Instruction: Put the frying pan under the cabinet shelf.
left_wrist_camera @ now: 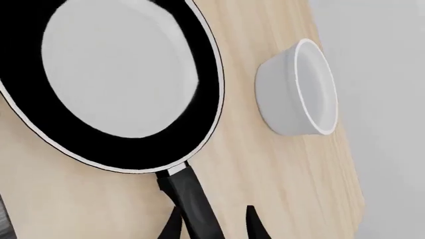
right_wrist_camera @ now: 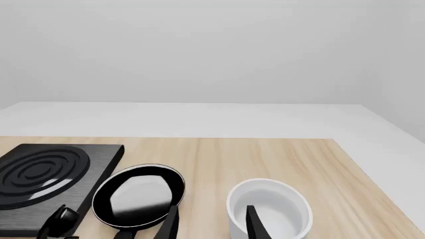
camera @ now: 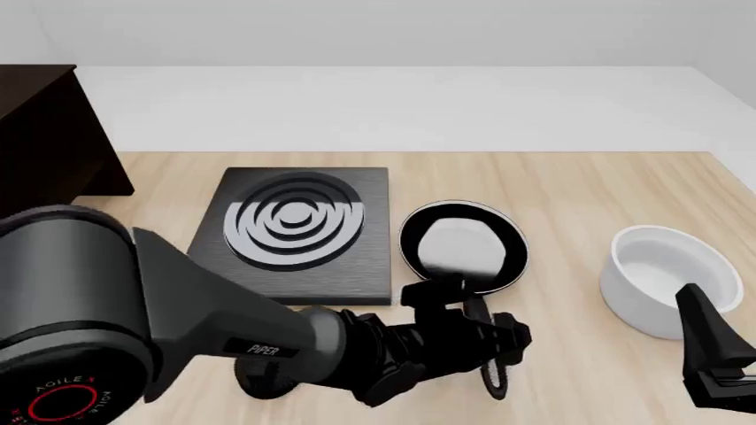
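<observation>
The frying pan (camera: 463, 246) lies on the table right of the stove plate, its black handle (camera: 494, 372) pointing toward the near edge. My left gripper (left_wrist_camera: 212, 226) is open, and the handle (left_wrist_camera: 192, 199) runs between its fingers, close to one of them, with a gap to the other. In the front view the left gripper (camera: 473, 320) hovers over the handle just in front of the pan. The cabinet shelf (camera: 48, 142) stands at the far left. My right gripper (right_wrist_camera: 211, 224) is open and empty near the front right, above the white bowl.
A black stove plate (camera: 301, 230) with grey rings sits between the cabinet and the pan. A white bowl (camera: 661, 279) stands right of the pan, close to the table's right edge. The left arm's bulky links fill the near left of the front view.
</observation>
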